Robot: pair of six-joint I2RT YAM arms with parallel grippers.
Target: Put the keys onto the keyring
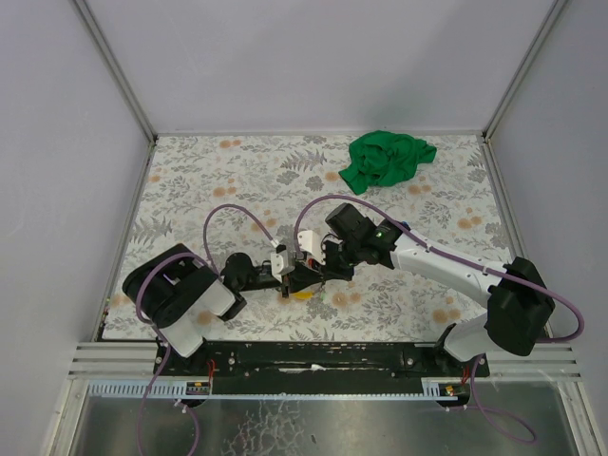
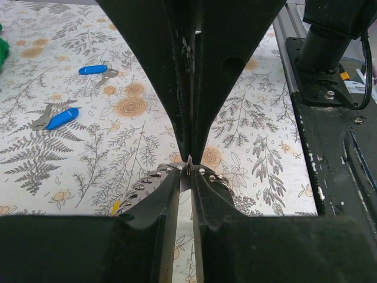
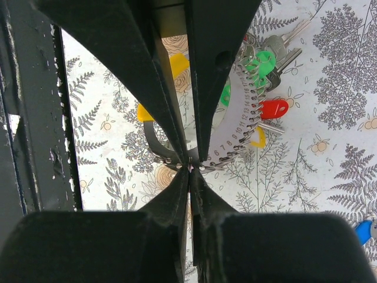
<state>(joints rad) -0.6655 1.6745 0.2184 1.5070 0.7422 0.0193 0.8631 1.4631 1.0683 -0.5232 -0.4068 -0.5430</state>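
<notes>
Fingers (image 3: 218, 59) hide the keyring (image 3: 250, 121) midsection; blue key (image 3: 366, 232) cut by right edge; green cloth (image 2: 2, 52) cropped at left.

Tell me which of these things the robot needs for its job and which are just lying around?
Needed: small keys with red, green, yellow and blue plastic heads; thin silvery metal keyring.
Lying about: crumpled green cloth.

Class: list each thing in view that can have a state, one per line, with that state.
left gripper: shut on the keyring
right gripper: shut on the keyring
keyring: pinched by both grippers
red key: on the keyring
blue keys: loose on the table
green cloth: crumpled
</notes>
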